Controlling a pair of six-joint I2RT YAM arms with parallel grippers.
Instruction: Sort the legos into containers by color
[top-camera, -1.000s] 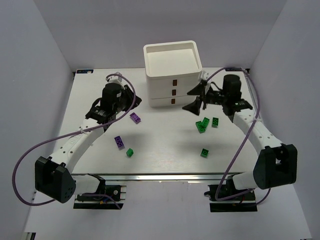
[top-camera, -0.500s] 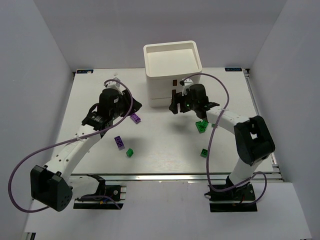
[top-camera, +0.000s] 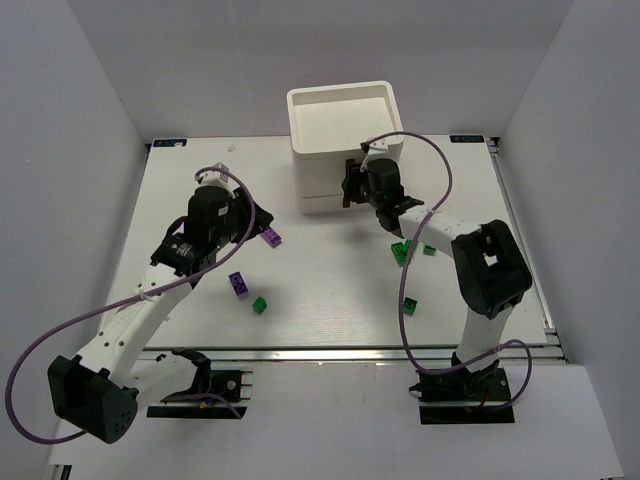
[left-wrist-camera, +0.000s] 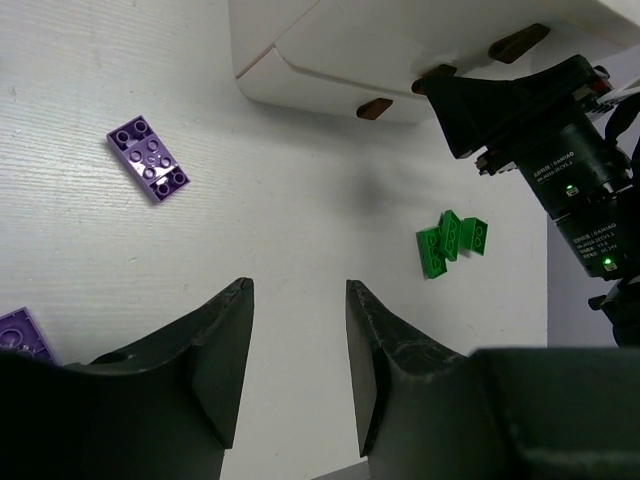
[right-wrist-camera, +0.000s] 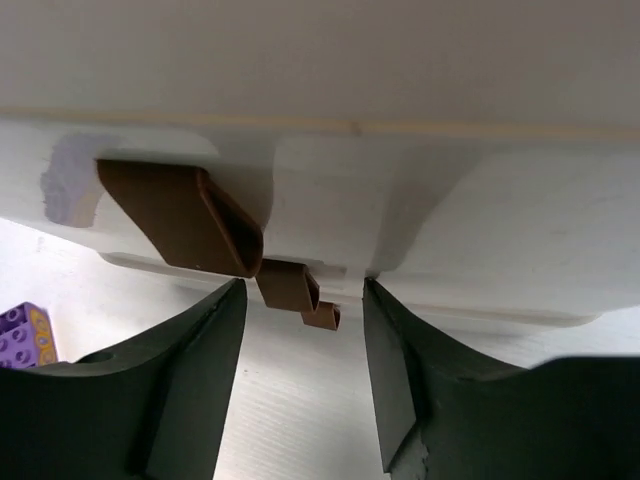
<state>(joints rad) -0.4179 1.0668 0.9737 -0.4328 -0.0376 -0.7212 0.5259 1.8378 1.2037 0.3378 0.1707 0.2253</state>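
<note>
The right gripper (right-wrist-camera: 300, 375), jaws spread and holding nothing, hangs just in front of the white drawer unit (top-camera: 345, 140) at upper centre of the overhead view, facing its stacked drawer fronts. From the right wrist, three brown pulls run diagonally down the middle of the frame above the gap between the fingers (right-wrist-camera: 190, 385): the largest handle (right-wrist-camera: 180, 215) at left centre, a smaller handle (right-wrist-camera: 288, 283) below it and the smallest handle (right-wrist-camera: 322, 317) lowest. Neither finger touches any of them. The open tray (top-camera: 298, 100) tops the unit. The left gripper (left-wrist-camera: 298, 340), also released with nothing between its jaws, hovers over the white table (top-camera: 330, 290) left of centre. The bricks in view lie loose on the table, apart from the unit. A purple brick (left-wrist-camera: 149, 171) sits at upper left of the left wrist view, and a second purple brick (left-wrist-camera: 18, 335) is cut off by that frame's left edge. A huddle of green bricks (left-wrist-camera: 450, 238) lies right of centre, near the right arm. Overhead, a single green brick (top-camera: 260, 305) rests at lower left of centre and another green brick (top-camera: 409, 305) at lower right of centre.
</note>
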